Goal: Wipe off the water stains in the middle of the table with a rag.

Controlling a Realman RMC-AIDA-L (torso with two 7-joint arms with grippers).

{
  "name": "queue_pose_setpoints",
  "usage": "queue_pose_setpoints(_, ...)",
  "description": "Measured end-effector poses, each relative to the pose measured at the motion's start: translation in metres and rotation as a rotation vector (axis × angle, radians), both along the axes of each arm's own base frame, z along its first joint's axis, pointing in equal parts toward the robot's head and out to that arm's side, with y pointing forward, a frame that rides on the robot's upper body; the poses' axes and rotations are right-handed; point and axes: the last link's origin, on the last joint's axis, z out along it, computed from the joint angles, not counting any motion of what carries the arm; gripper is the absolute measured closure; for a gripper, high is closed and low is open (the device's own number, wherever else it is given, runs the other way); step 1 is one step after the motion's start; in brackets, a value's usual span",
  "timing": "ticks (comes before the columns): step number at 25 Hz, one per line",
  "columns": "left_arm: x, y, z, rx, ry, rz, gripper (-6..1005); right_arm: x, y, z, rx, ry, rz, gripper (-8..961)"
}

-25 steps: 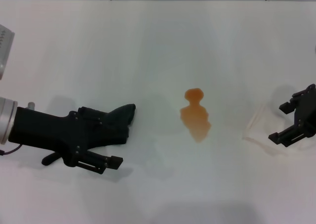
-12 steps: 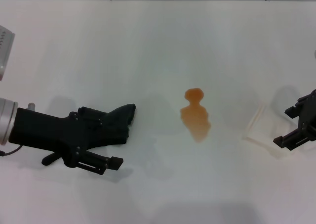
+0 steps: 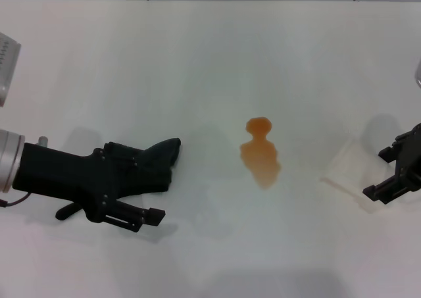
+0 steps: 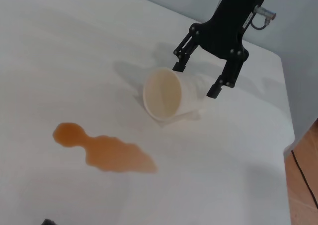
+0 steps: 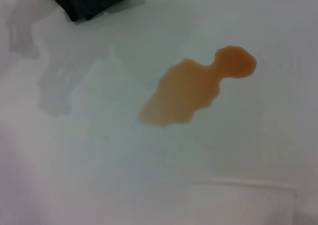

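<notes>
Left gripper [image 3: 148, 193] sits low over the rag [image 3: 164, 154], jaws apart, so clamp it firmly before sweeping right across the water stains [image 3: 260, 152]. Right gripper [image 3: 395, 173] hangs open beside a tipped cup [image 4: 166, 96].

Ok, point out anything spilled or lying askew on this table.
An orange-amber puddle, the water stains, sits unwiped mid-table. A white cup lies tipped on its side, mouth toward the puddle, with the open right gripper straddling it. The rag lies under the left gripper, away from the spill.
</notes>
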Motion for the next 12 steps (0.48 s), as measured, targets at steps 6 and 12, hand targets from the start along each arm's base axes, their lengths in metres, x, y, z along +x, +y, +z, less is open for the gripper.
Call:
queue_pose_setpoints(6, 0.0006, 0.0005, 0.0, 0.0, 0.0, -0.003, 142, -0.0028, 0.0044, -0.0022, -0.005, 0.002, 0.005, 115)
queue_pose_setpoints(12, 0.0003, 0.0012, -0.0001, 0.005, 0.003, -0.004, 142, -0.0045, 0.0103, -0.0059, -0.007, 0.006, 0.007, 115)
